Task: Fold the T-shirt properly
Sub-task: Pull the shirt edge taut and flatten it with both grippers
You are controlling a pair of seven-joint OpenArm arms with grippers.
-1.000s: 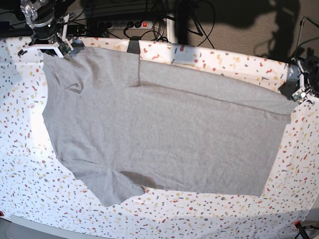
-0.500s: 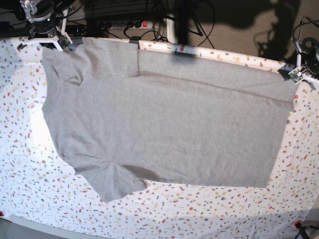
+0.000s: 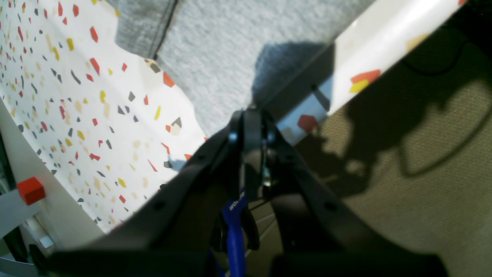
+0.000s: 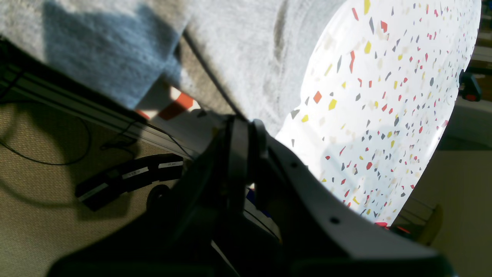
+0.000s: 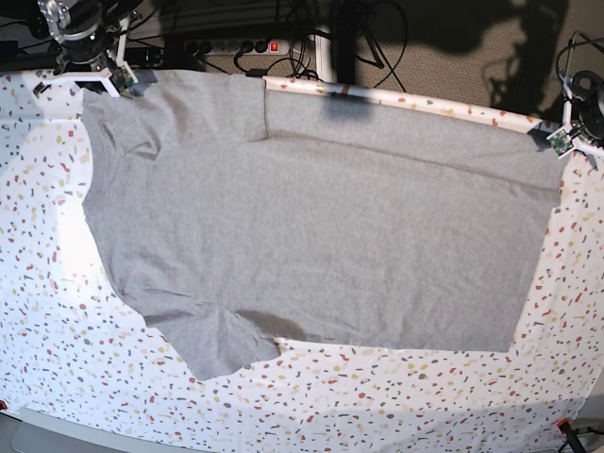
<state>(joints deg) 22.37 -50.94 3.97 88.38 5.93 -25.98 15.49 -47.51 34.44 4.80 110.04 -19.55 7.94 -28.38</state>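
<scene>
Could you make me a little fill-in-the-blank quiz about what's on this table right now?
1. The T-shirt lying on the speckled table is ____ in colour.
2. Both pincers, left and right, are at the table's ____ edge in the base view.
3. In both wrist views the pincer's jaws are ____.
4. The side of the T-shirt facing up shows ____ lettering.

Missing words: grey; far; shut; no

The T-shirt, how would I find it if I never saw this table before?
Look at the big white speckled tabletop. Spread flat across most of it lies the T-shirt, reaching the far edge. It is plain light grey with short sleeves, the only unspeckled thing there.
</scene>
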